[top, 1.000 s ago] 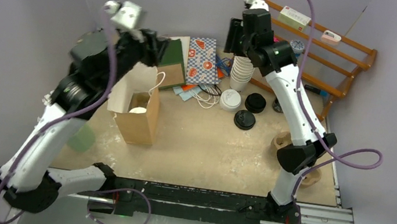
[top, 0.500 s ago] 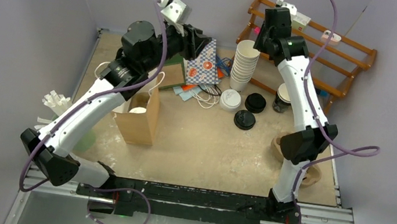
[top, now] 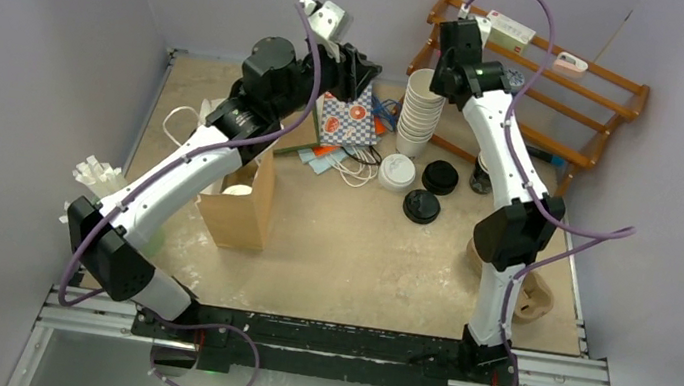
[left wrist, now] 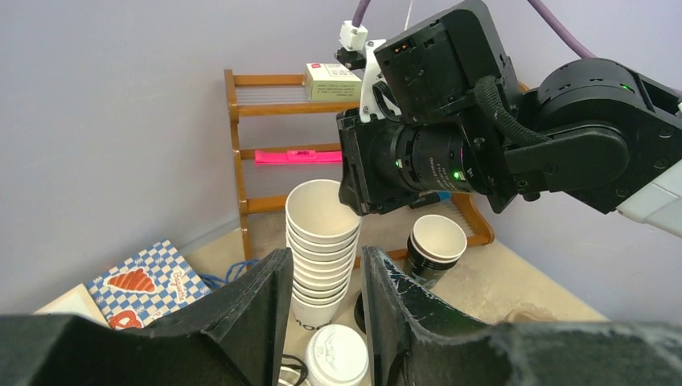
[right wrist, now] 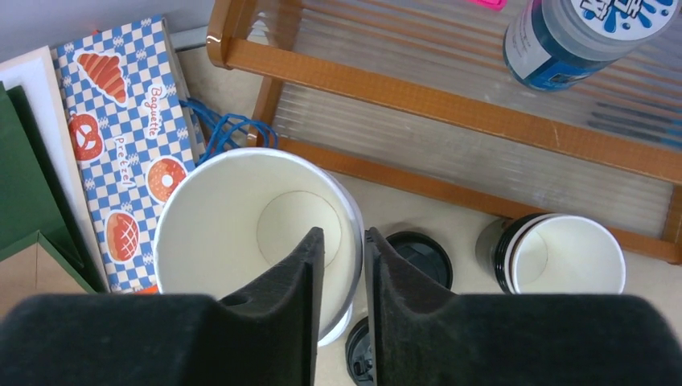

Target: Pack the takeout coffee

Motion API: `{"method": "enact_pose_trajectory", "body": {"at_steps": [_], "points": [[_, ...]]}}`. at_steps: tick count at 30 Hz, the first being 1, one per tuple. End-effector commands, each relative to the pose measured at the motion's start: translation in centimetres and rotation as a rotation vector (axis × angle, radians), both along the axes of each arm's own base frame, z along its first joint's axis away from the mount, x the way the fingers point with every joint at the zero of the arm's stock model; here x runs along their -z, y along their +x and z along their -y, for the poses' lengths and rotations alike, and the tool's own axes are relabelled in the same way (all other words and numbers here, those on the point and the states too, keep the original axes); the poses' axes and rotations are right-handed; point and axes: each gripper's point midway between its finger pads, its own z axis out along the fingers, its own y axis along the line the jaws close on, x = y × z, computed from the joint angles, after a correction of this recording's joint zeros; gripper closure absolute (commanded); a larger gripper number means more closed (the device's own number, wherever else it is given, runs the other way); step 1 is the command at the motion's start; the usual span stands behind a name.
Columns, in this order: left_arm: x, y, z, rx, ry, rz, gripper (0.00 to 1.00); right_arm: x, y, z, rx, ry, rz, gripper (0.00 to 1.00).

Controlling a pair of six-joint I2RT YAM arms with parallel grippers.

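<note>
Right wrist view: the right gripper (right wrist: 344,241) has jaws narrowly apart astride the thin round rim of the white paper cup stack (right wrist: 225,217); grip unclear. The left gripper (left wrist: 326,265) is apart, empty. One white-lidded cup (top: 237,189) sits in the brown bag (top: 243,222), near left, mostly hidden.

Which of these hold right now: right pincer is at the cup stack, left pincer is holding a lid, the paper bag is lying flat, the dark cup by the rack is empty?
1. The right pincer straddles the rim of the top cup in the cup stack, one finger inside and one outside. True.
2. The left pincer holds a lid. False: nothing sits between its fingers; it is up in the air facing the stack.
3. The brown paper bag lies flat. False: it stands upright with its mouth open.
4. The dark cup by the wooden rack is empty. True.
</note>
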Motion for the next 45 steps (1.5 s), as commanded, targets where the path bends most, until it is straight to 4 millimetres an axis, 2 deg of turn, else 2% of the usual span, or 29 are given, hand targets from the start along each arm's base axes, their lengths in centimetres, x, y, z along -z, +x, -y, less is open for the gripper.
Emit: {"method": "enact_pose_trajectory", "body": {"at_steps": [1,7,12,19,23,27,32,36,39,41,45], "points": [[-1.4,0.2,0.0,-0.009,-0.038,0.046,0.61,-3.4,0.7,0.5,0.023,0.006,0.098,0.78],[-0.3,0.9,0.4,-0.012,-0.026,0.03,0.61,-5.7,0.1,1.0,0.03,0.004,0.145,0.99],[0.6,1.4,1.1,0.0,-0.026,0.015,0.61,-8.0,-0.8,1.4,0.034,0.016,0.19,1.0],[2.8,2.6,2.6,0.016,-0.017,-0.018,0.61,-9.2,-1.4,1.4,0.03,0.038,0.217,1.0],[4.1,3.3,3.6,0.035,-0.006,-0.027,0.61,-8.4,-1.3,1.0,0.015,0.072,0.201,1.0],[4.9,3.8,4.0,0.039,0.017,-0.009,0.6,-8.5,-1.2,0.4,0.0,0.108,0.209,1.0],[4.6,4.3,3.8,0.023,0.047,0.043,0.58,-8.8,-1.2,0.0,-0.014,0.201,0.226,1.0],[4.2,4.5,3.7,0.01,0.057,0.062,0.58,-8.3,-1.2,0.1,-0.022,0.258,0.238,1.0],[4.4,4.6,3.5,0.003,0.075,0.071,0.58,-7.2,-1.1,0.3,-0.018,0.289,0.225,1.0],[4.8,4.7,3.5,0.0,0.088,0.072,0.58,-5.7,-1.0,0.4,-0.019,0.313,0.207,1.0],[5.3,4.7,3.7,0.011,0.106,0.081,0.58,-4.8,-1.1,0.8,-0.022,0.346,0.208,1.0]]}}
